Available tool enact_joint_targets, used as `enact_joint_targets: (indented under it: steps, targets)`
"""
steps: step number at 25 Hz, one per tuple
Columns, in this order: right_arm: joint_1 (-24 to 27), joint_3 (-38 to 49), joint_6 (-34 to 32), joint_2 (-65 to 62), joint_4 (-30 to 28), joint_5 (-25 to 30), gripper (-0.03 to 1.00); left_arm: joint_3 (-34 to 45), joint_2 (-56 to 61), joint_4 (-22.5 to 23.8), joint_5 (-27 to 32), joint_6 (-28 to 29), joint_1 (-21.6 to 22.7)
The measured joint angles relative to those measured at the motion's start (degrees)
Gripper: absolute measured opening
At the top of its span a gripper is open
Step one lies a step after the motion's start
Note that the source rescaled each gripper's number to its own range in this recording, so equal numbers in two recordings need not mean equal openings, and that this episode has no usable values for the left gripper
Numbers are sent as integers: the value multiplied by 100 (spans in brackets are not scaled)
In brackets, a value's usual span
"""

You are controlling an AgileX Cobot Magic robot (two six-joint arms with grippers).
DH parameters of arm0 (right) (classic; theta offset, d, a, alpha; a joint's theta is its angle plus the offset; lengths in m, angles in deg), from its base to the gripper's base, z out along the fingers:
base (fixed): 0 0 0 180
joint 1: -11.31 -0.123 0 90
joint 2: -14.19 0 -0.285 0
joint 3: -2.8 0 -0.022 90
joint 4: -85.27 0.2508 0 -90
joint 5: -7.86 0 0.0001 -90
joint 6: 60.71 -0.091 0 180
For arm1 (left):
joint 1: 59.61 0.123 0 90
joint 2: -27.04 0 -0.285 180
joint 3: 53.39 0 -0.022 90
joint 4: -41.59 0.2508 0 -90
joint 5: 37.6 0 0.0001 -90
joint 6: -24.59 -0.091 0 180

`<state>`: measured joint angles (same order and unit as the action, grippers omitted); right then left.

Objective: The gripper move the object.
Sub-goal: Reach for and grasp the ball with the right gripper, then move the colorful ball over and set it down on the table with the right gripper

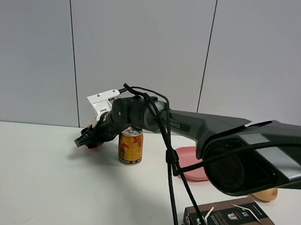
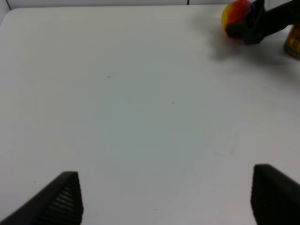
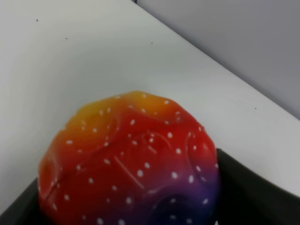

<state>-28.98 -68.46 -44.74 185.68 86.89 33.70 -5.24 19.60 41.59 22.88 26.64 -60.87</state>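
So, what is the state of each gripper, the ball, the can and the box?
Ball: held between the fingers.
Right gripper: shut on the ball.
Left gripper: open, empty.
Can: upright, beside the ball.
Box: lying flat.

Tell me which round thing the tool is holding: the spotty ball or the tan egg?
The spotty red, orange and purple ball sits gripped in the right tool. The tan egg lies untouched, far from it.

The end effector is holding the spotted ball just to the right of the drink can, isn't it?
Not quite. The end effector does hold the ball, but just to the left of the can, not the right. The exterior high view shows this.
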Motion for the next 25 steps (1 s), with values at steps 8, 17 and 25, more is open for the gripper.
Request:
enact_joint_targets:
  steps: [8,17,25]
  targets:
    - [0,0,0,-11,0,13,1,0,0,0,0,0,0]
    - [0,0,56,-821,-1,83,1,0,0,0,0,0,0]
    - [0,0,58,-2393,-51,1244,1,0,0,0,0,0,0]
